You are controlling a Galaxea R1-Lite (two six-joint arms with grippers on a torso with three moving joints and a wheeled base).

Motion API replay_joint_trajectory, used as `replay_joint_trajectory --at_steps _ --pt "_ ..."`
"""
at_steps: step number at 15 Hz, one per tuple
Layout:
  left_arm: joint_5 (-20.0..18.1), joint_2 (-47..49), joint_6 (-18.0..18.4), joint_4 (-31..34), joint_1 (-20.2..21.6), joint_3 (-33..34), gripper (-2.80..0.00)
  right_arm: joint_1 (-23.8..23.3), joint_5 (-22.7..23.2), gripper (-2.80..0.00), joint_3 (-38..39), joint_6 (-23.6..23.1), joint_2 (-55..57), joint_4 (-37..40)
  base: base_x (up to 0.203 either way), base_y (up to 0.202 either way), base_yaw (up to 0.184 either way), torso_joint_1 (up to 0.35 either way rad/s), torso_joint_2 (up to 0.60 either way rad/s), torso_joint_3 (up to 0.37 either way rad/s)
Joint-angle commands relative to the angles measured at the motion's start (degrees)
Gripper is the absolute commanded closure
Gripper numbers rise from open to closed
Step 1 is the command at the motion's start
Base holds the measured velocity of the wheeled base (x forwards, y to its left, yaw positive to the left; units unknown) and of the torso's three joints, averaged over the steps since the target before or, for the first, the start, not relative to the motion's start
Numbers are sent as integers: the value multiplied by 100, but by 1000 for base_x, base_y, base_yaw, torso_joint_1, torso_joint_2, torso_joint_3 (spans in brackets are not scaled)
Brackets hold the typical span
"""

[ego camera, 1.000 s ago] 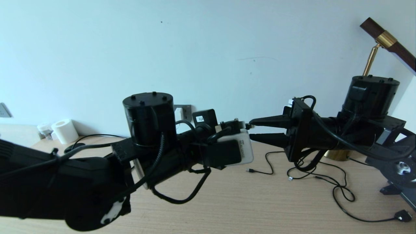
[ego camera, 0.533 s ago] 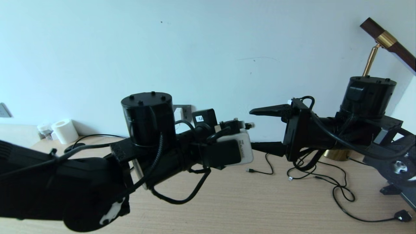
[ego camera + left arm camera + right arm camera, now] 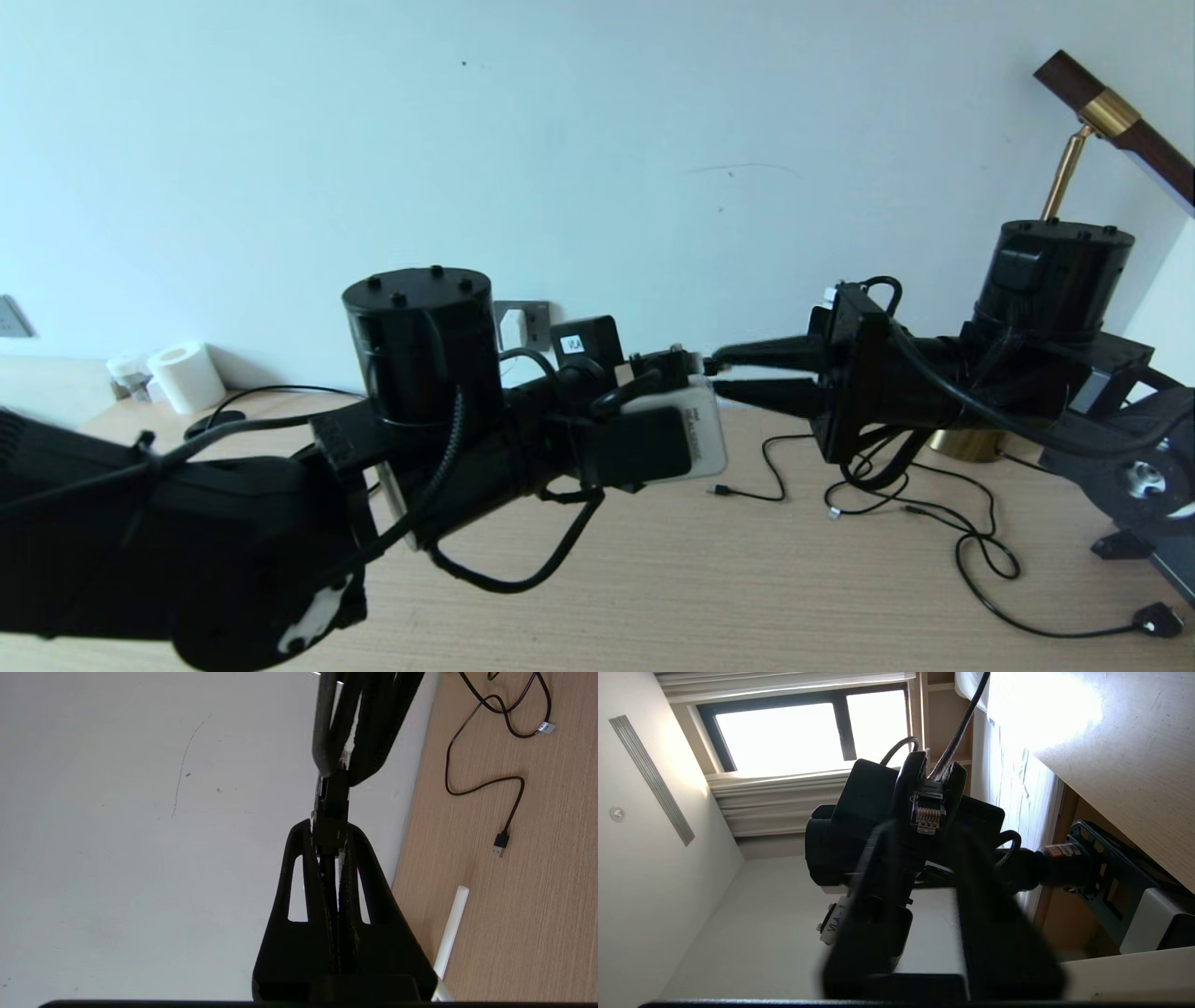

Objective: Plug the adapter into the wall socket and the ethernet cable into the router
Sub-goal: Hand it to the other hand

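The ethernet cable's clip plug (image 3: 927, 812) hangs in the air above the table, gold contacts showing. My left gripper (image 3: 686, 362) (image 3: 331, 828) is shut on the plug's body. My right gripper (image 3: 717, 373) (image 3: 927, 829) faces it from the right, fingers closing at the plug's front end (image 3: 332, 788). The grey wall socket (image 3: 537, 313) sits on the wall behind my left arm, with the white adapter (image 3: 513, 329) on it. Of the router only a white stick antenna (image 3: 451, 924) shows, lying on the table below.
Thin black cables with small USB plugs (image 3: 934, 523) (image 3: 502, 842) sprawl over the right of the wooden table (image 3: 700, 579). A brass lamp base (image 3: 962, 443) stands behind my right arm. A paper roll (image 3: 187, 376) stands far left by the wall.
My right gripper opened wide half a second ago, then began closing again at the plug's front end. My left arm kept its grip and barely moved.
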Motion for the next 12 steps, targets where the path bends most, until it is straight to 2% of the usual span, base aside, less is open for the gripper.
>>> replay_joint_trajectory --at_steps 1,12 --pt "-3 -6 37 -24 -25 -1 0 2 36 0 -3 45 8 -27 0 0 0 0 0 0" --pt "6 -6 20 -24 -79 87 0 11 36 0 32 45 -50 -36 0 0 0 0 0 0"
